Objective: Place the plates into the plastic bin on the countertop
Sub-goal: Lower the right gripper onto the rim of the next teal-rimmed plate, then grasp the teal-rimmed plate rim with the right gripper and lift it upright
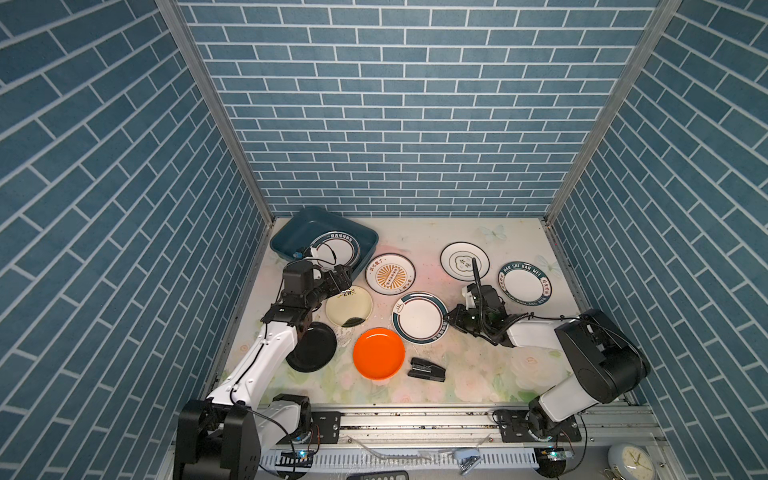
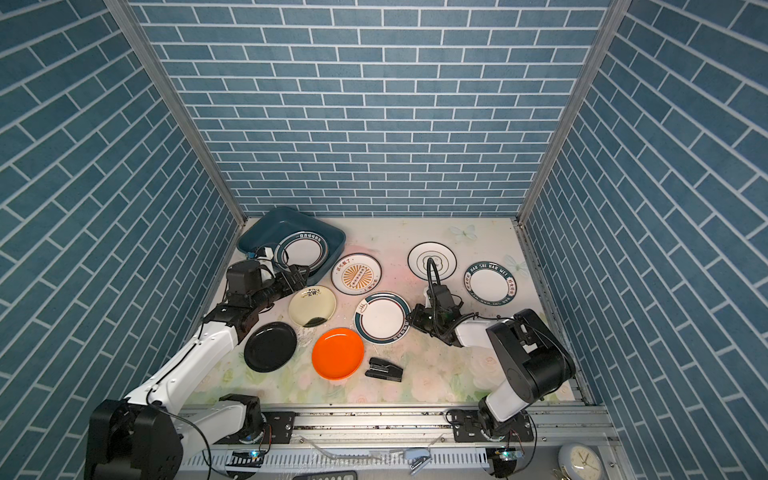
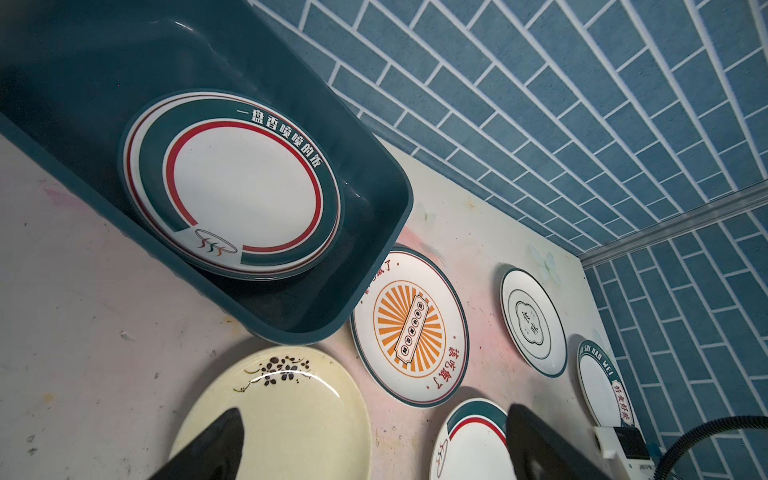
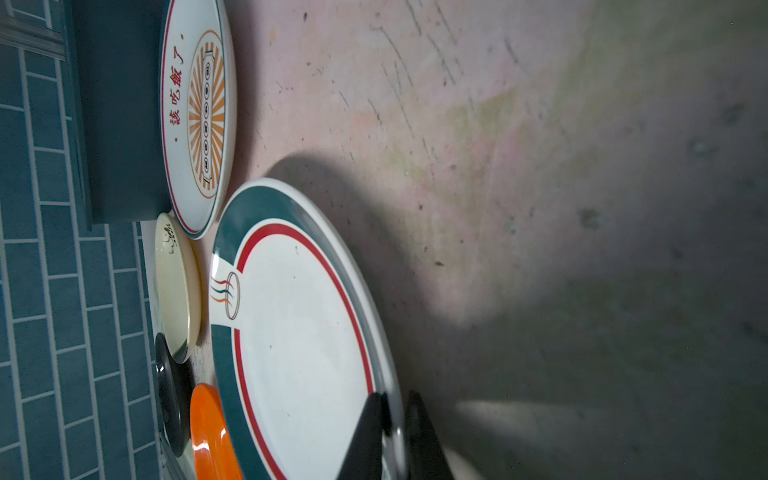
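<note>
The right gripper [image 4: 395, 399] is clamped on the rim of a plate [image 4: 303, 332], on the edge far from the bin [image 1: 299, 226]. The plate lies on the countertop [image 1: 478, 365], well away from the bin, past the sunburst plate [image 1: 390, 274]. I think it should lift slowly, squeeze hard, and go over the sunburst plate, not into it. The left gripper [image 3: 376, 409] hangs with jaws wide apart just beside the bin, so mind it. The plate is round, with no long side. It faces up, its steam mark turned toward the bin.
</note>
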Robot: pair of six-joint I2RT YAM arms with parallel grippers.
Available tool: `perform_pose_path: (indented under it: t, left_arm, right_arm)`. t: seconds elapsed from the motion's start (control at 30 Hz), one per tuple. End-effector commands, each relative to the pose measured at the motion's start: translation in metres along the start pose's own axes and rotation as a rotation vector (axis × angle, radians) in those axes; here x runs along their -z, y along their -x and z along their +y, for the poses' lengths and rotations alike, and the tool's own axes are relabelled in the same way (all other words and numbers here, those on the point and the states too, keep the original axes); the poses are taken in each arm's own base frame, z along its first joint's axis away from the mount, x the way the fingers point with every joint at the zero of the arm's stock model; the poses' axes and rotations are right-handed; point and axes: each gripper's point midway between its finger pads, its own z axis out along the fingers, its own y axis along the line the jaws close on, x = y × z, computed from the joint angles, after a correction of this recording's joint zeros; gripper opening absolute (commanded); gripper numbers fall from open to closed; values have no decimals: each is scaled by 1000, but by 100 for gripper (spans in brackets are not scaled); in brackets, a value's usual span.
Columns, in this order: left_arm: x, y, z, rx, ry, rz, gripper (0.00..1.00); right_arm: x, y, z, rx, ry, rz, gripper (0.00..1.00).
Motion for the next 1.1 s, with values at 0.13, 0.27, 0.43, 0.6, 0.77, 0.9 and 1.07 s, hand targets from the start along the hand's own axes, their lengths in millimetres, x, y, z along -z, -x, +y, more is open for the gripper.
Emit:
perform_pose_path:
  t: [0.13, 0.27, 0.43, 0.6, 0.77, 0.9, 1.07]
  left_arm:
    - [1, 0, -2, -9, -14, 4, 99]
    - [1, 0, -6, -6, -32, 7, 100]
    - [0, 0, -12, 20, -67, 13, 100]
    - [-1, -1, -14, 15, -76, 12, 97]
    - [0, -3, -22, 24, -105, 22, 97]
    - [0, -7, -39, -1, -145, 37, 96]
    - [-3, -14, -67, -27, -207, 56, 96]
  right_arm:
    - [5, 8, 4, -11, -11, -40, 6]
    - [12, 13, 16, -20, 29, -58, 0]
    - [26, 22, 28, -22, 55, -100, 0]
    - [45, 31, 42, -18, 89, -141, 0]
    - [73, 43, 56, -16, 112, -198, 0]
    - [95, 55, 65, -22, 138, -255, 0]
    - [118, 69, 77, -28, 195, -310, 0]
